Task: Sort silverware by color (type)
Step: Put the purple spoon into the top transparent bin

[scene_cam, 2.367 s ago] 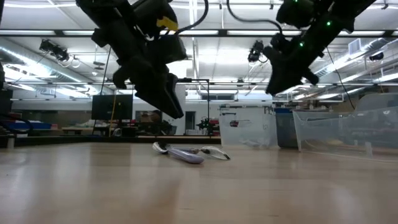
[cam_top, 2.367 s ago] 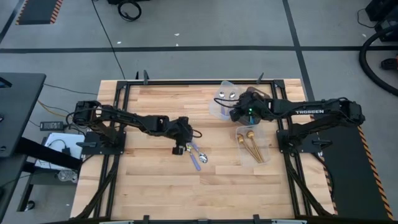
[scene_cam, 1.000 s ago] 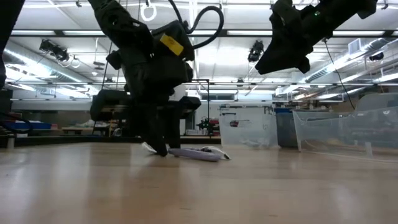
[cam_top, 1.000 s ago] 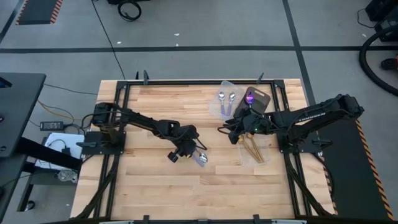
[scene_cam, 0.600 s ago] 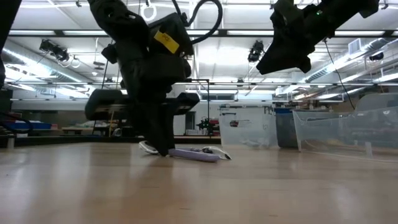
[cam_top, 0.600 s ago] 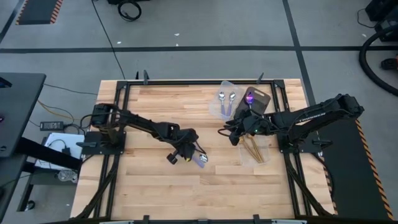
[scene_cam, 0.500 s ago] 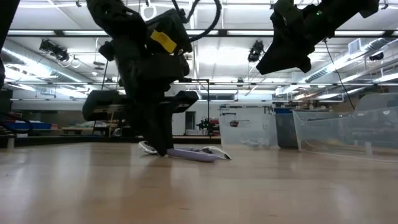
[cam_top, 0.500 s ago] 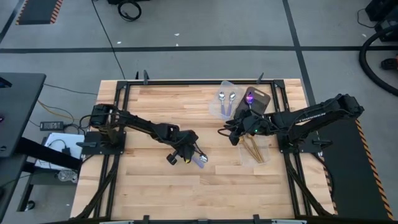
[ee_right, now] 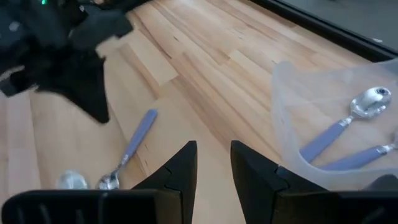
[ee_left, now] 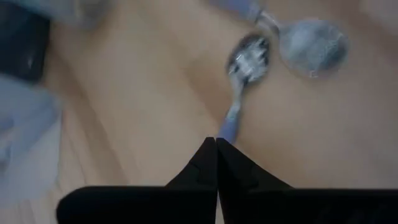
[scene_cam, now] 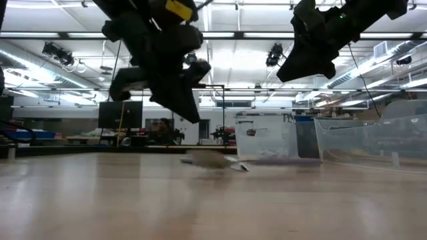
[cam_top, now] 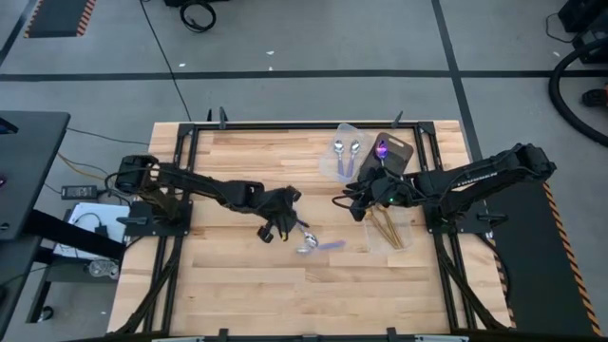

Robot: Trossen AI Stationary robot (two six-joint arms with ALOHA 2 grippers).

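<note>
Wood-plank table (cam_top: 237, 285) in a black frame, grey floor around it. Two loose spoons lie on the boards near mid-table: one w/ a pale blue-purple handle (cam_top: 326, 245), bowl end next to a second spoon's silver bowl (cam_top: 303, 249); same pair shows in the left wrist view (ee_left: 244, 74) and the right wrist view (ee_right: 130, 151). Left gripper (cam_top: 283, 228) sits just left of and slightly beyond them, lifted off the surface in the low view (scene_cam: 183, 107), fingers clenched tip to tip w/ nothing between them; the blue handle's end lies right in front of those closed tips (ee_left: 216, 155) but isn't gripped. Right gripper (cam_top: 352, 202) hangs well right of the spoons, above the table, jaws part-way apart, empty; fingers (ee_right: 181, 168) visible w/ a clear gap. Containers sit at the far right of the table: a clear tub (cam_top: 344, 133) at the far edge holds two silver-bowled spoons w/ blue handles (cam_top: 346, 155); just right of it a dark-looking tray (cam_top: 399, 144) w/ a glowing purple piece (cam_top: 382, 149) in it, can't tell more. Nearer, right of the right gripper, a clear container (cam_top: 403, 228) holds several gold spoons (cam_top: 388, 226) lying together. Right arm's base is at the table's right edge, left arm's at the left edge.
</note>
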